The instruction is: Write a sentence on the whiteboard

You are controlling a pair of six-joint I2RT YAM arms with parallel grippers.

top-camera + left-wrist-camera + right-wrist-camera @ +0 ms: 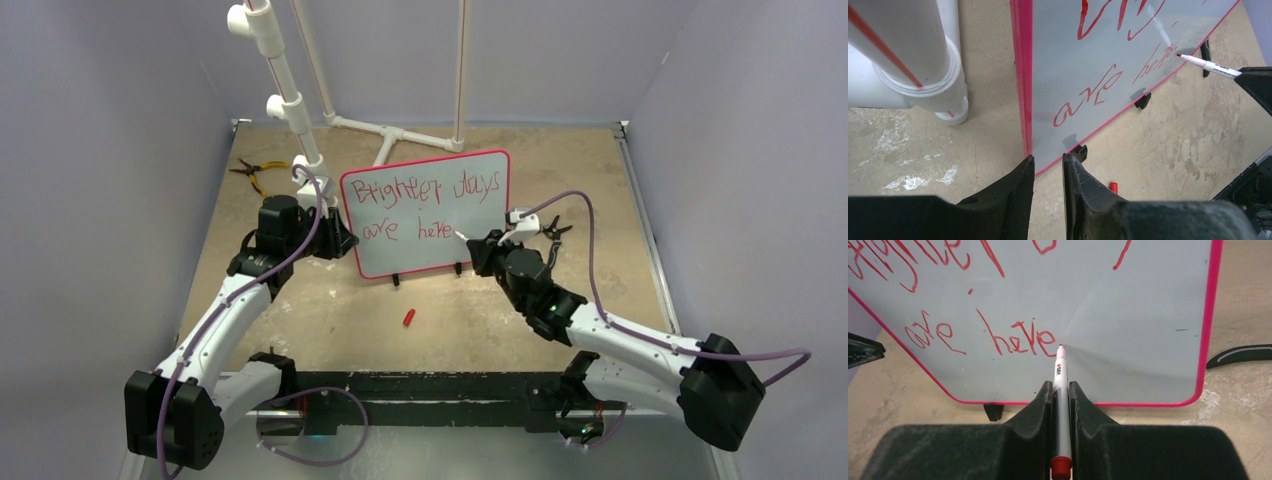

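1. The whiteboard stands upright on its small black feet in the middle of the table, its face turned toward the arms.
2. The sentence runs in red across two rows: "Brighter days" above, "are here" below.
3. The right gripper is clamped on a marker. The barrel lies in the slot between its two fingers and the red tip points at the board.
4. The marker tip sits at the board's surface just right of the final "e" of "here", in the lower row and left of the board's right frame.
5. The left gripper is at the board's lower left corner. Its fingers are near the red frame there, slightly apart and empty.
6. A small red cap lies on the table in front of the board, between the two arms.
7. Pliers lie at the back left, beside the white pipe stand.
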